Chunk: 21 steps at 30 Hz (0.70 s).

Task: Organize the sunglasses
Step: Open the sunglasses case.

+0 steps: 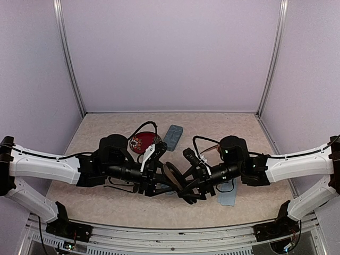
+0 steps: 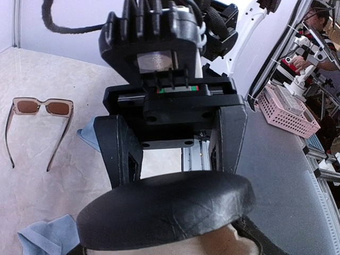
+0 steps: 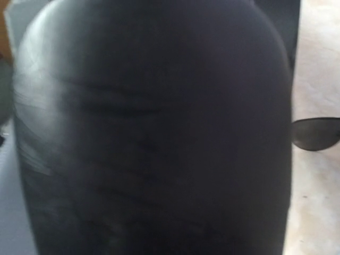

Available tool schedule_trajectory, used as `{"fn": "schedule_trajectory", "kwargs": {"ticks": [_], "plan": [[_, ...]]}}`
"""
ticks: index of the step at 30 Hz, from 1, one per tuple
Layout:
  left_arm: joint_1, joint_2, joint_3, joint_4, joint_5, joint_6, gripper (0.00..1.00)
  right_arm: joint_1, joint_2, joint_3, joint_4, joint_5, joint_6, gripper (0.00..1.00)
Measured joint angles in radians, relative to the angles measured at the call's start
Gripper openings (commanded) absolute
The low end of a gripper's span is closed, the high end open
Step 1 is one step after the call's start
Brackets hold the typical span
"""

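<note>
Right claw point(image 2: 175, 175): fingers straddle the black oval case point(image 2: 164, 212), seemingly pinching its lid.
Left claw point(image 1: 158, 176): fingers grip the black oval case.
Brown sunglasses point(image 2: 40, 108): flat on the counter point(image 2: 32, 202), temples unfolded, likely nearer the right arm.
Black-framed sunglasses point(image 3: 316, 134): one lens visible beside the case.

We see the left gripper point(image 1: 161, 178) holding a black oval case point(image 1: 173, 175), the right gripper point(image 1: 188, 186) just beside it, a blue-grey case point(image 1: 173, 136) behind, a pale blue cloth point(image 1: 227, 197) to the right.
</note>
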Motion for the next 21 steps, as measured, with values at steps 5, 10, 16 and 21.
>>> {"fn": "schedule_trajectory", "kwargs": {"ticks": [5,10,16,21], "plan": [[-0.006,-0.014,0.004,-0.031,0.044,0.07,0.0,-0.024,0.003,-0.023,0.071,-0.102,0.067,0.62],[-0.019,-0.021,0.006,-0.066,0.064,0.146,0.0,-0.056,0.015,-0.051,0.153,-0.201,0.158,0.68],[-0.021,-0.026,0.01,-0.115,0.058,0.215,0.0,-0.097,0.031,-0.069,0.167,-0.24,0.241,0.75],[-0.046,-0.033,0.008,-0.148,0.087,0.237,0.0,-0.155,0.034,-0.074,0.164,-0.211,0.285,0.8]]}}
